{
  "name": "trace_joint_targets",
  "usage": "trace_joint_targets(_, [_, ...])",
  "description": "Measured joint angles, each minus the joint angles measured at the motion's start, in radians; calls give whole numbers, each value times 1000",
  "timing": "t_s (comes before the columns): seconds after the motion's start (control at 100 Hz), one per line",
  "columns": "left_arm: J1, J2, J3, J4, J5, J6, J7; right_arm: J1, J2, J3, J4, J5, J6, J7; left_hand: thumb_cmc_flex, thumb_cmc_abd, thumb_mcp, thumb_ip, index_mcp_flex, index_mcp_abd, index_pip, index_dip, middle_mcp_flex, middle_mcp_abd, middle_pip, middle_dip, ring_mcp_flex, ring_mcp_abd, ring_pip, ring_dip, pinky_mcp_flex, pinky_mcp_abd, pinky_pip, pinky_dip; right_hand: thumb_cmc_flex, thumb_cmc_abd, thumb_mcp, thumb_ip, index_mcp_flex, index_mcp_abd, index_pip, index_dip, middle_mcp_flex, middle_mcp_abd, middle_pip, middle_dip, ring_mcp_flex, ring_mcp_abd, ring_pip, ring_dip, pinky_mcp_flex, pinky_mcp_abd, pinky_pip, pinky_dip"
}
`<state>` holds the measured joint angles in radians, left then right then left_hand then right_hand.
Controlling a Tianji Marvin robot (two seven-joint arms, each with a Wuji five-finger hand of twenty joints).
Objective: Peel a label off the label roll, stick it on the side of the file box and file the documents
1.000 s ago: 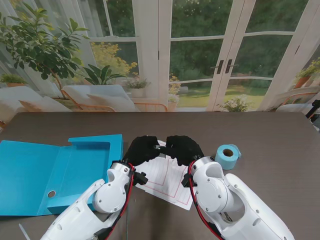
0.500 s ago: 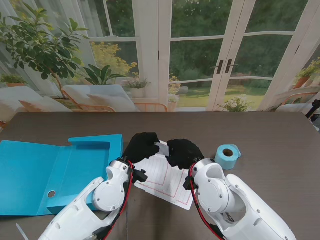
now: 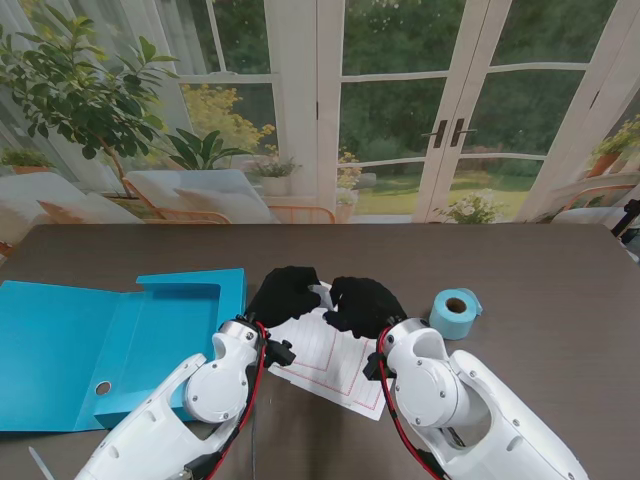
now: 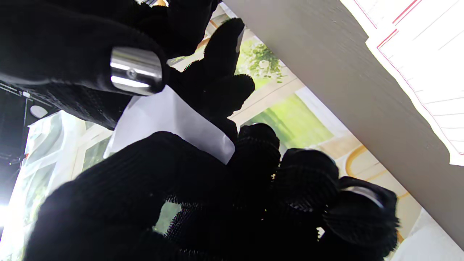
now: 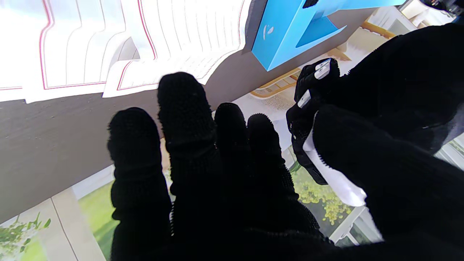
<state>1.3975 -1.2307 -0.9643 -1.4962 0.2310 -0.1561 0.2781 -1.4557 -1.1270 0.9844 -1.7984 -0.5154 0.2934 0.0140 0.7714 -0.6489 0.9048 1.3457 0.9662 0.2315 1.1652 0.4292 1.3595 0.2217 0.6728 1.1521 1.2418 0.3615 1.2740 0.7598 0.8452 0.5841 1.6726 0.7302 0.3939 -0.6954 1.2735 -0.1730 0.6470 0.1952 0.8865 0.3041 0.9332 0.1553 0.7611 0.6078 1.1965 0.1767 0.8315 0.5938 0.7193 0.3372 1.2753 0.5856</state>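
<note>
A small white label [image 3: 322,293] sits between my two black-gloved hands above the far edge of the documents [image 3: 335,365]. My left hand [image 3: 283,292] is shut on the label [image 4: 170,123], pinching it between thumb and fingers. My right hand [image 3: 363,303] is close beside it, its four fingers [image 5: 188,145] straight and apart, while its thumb lies against the label [image 5: 333,177]. The open blue file box [image 3: 120,340] lies flat to the left. The blue label roll [image 3: 456,312] stands to the right of my right hand.
White sheets with red lines [image 5: 108,43] lie spread under both hands on the dark table [image 3: 540,270]. A corner of the file box [image 5: 286,25] shows in the right wrist view. Glass doors and plants stand beyond the table's far edge.
The hands were together, then drew slightly apart with the label showing at the left hand. Now the right hand is still slightly apart from the left hand.
</note>
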Motion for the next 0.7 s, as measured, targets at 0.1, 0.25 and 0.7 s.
trace_joint_targets(0.1, [0, 0, 1, -1, 0, 4, -2, -4, -1, 2, 0, 3, -3, -2, 0, 0, 0, 0, 0, 0, 0, 0, 0, 0, 0, 0, 0, 0, 0, 0, 0, 0, 0, 1, -10, -1, -3, 0, -21, 20, -1, 2, -25, 1, 11, 0, -11, 2, 5, 0, 0, 0, 0, 7])
trace_joint_targets(0.25, [0, 1, 3, -4, -1, 10, -6, -10, -2, 2, 0, 2, -18, -13, 0, 0, 0, 0, 0, 0, 0, 0, 0, 0, 0, 1, 0, 0, -1, 0, 0, 0, 0, 2, -54, -53, -24, -1, -56, 33, -4, 2, -50, 5, 23, -1, -11, 4, 6, 0, -1, 0, 0, 8])
trace_joint_targets(0.7, [-2, 1, 7, -4, -4, 13, -12, -10, -1, -12, 15, -67, -51, -48, 0, 0, 0, 0, 0, 0, 0, 2, 0, 0, -1, 1, 0, 1, -2, 1, 0, 0, 0, 10, -74, -225, -23, -19, -192, -22, -16, 3, -110, 6, 50, -4, -52, 1, 25, 0, -2, 0, 0, 9])
